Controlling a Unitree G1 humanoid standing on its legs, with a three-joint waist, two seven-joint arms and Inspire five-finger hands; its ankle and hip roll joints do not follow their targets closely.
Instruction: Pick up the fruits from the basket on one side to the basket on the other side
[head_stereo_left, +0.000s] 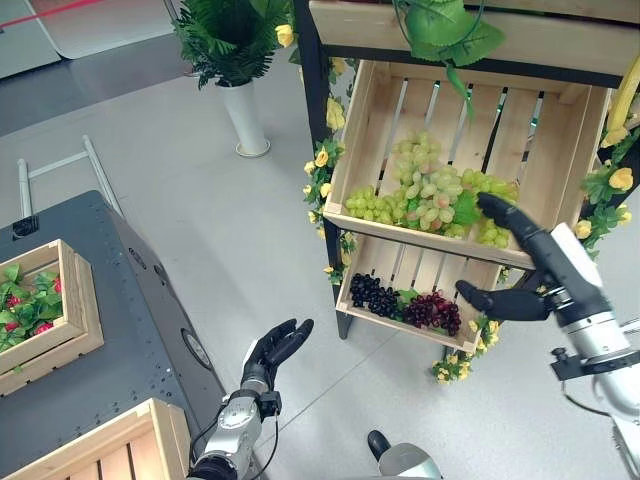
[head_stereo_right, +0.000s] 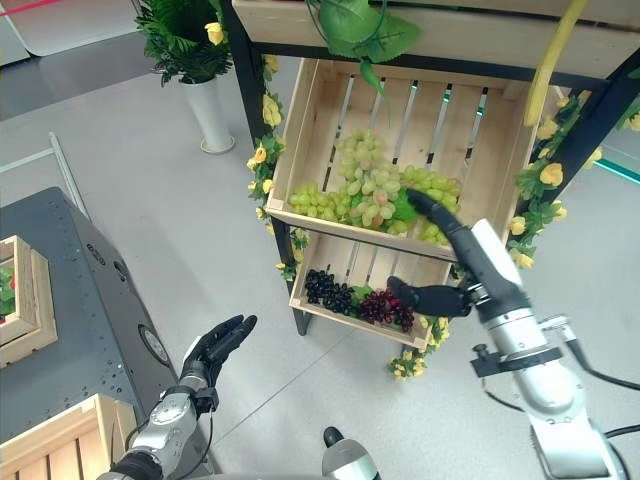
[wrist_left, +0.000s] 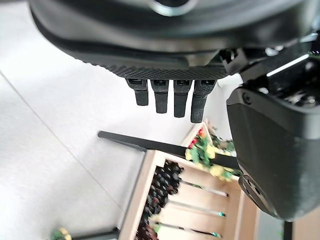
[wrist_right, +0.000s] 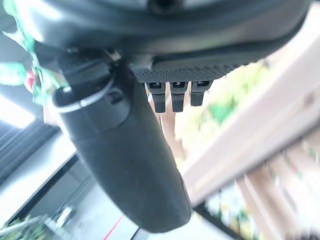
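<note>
While the right hand (head_stereo_left: 520, 262) is still over the front lip of the upper crate (head_stereo_left: 372, 112), the release itself is already made: its fingers (head_stereo_left: 500, 214) are stretched out straight over the right end of the green grapes (head_stereo_left: 430, 190), and its thumb (head_stereo_left: 487, 299) is pointing out below the crate's front board, so the hand is spread and grasping nothing. The green grapes are lying heaped in this upper crate of the wooden stand, and the dark grapes (head_stereo_left: 405, 303) are lying in the lower crate (head_stereo_left: 392, 322) just beneath. The right wrist view is showing the fingers extended with pale grapes and wood beyond them, which fits a hand that is drawing back.

The left hand (head_stereo_left: 277, 346) is raised over the floor, fingers relaxed and holding nothing, between the stand and the dark worktop (head_stereo_left: 120, 340). On that worktop a wooden box (head_stereo_left: 75, 300) with leaves and red pieces inside is sitting at the robot's left, and another wooden crate (head_stereo_left: 110, 445) is showing at the near edge; which of these the grapes came from I cannot tell.

By my reading, the step in hand is the withdrawal from a bunch of green grapes after letting go. The next move is calling for the open hand to draw back from the crate and leave the bunch there, clearing the front board. Grapes are soft and loosely joined, so a gentle withdrawal seems wise, with the bunch staying in the upper crate.
</note>
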